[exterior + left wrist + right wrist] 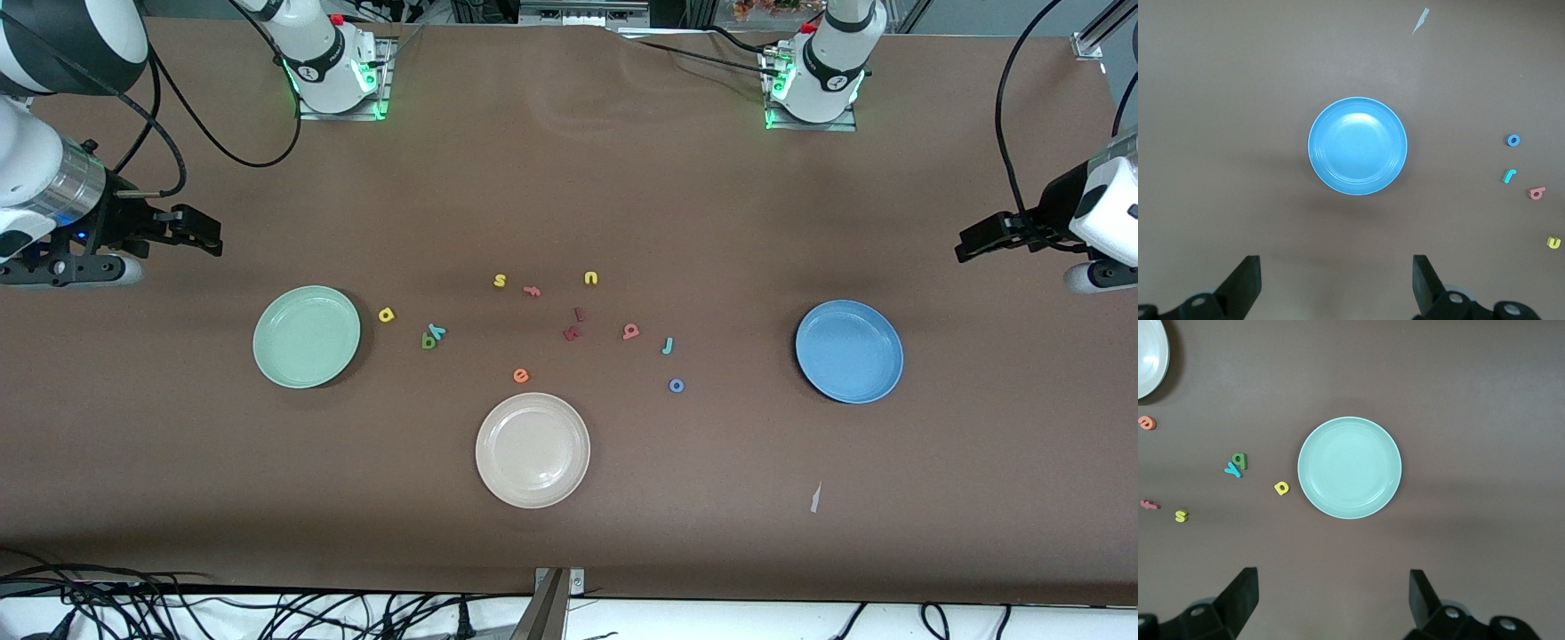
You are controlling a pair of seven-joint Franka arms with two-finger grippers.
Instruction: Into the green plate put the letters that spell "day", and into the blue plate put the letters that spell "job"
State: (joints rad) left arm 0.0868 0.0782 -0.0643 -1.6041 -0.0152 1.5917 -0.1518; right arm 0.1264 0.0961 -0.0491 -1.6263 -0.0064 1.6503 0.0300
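Brown counter [569, 196] holds every letter loose between two empty plates. The yellow letter [386, 314], green letter [428, 341] and teal "y" [437, 332] lie beside the green plate [307, 336]. The pink letter [630, 332], teal "j" [668, 346] and blue "o" [677, 385] lie toward the blue plate [849, 351]. The right end effector [1331, 600] hangs released above the green plate, the left end effector [1337, 283] released above the blue one.

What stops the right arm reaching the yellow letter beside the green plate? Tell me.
Probably nothing. The right gripper hangs open over bare table at its own end, and the yellow letter lies flat by the green plate, apart from the other letters, with nothing on top.
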